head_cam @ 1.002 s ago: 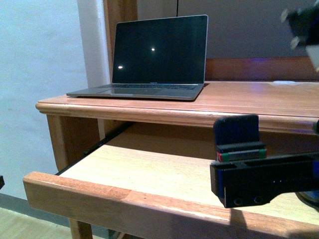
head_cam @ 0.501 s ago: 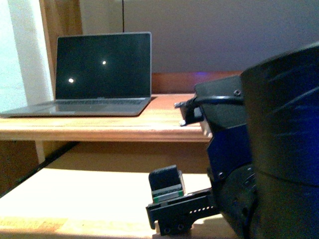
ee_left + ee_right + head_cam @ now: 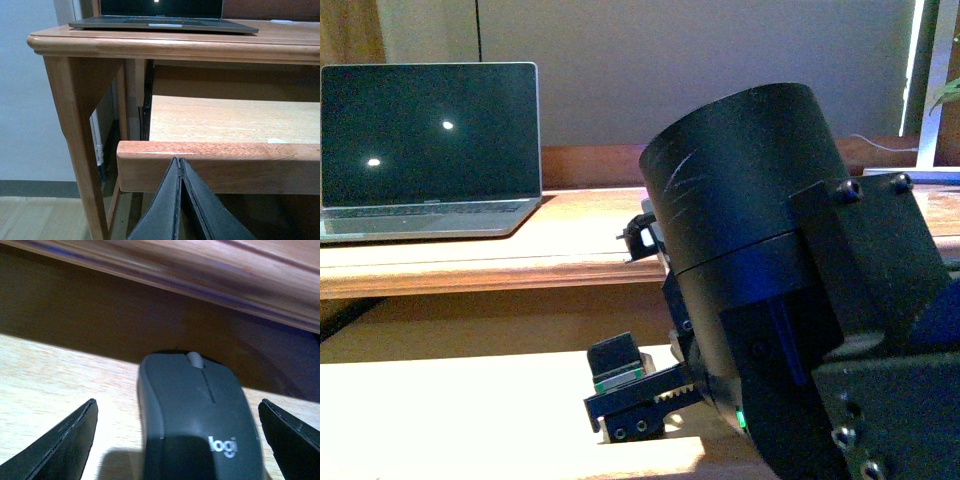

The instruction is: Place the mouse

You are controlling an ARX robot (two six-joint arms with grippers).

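Straddling the mouse: my right gripper, its two dark fingers spread wide, one on either side, neither touching it in the right wrist view.
Mouse position: dark grey, "logi" mark and scroll wheel showing, it lies flat on the pale wooden floor of the open drawer, beneath the tabletop's overhanging edge.
Left gripper: fingers pressed together and holding nothing, just in front of the drawer's front rail; I cannot tell whether they touch it.
Right arm: fills the centre and right of my front view and hides the mouse there.
Laptop: open with its screen dark, standing on the tabletop at the upper left of the front view.
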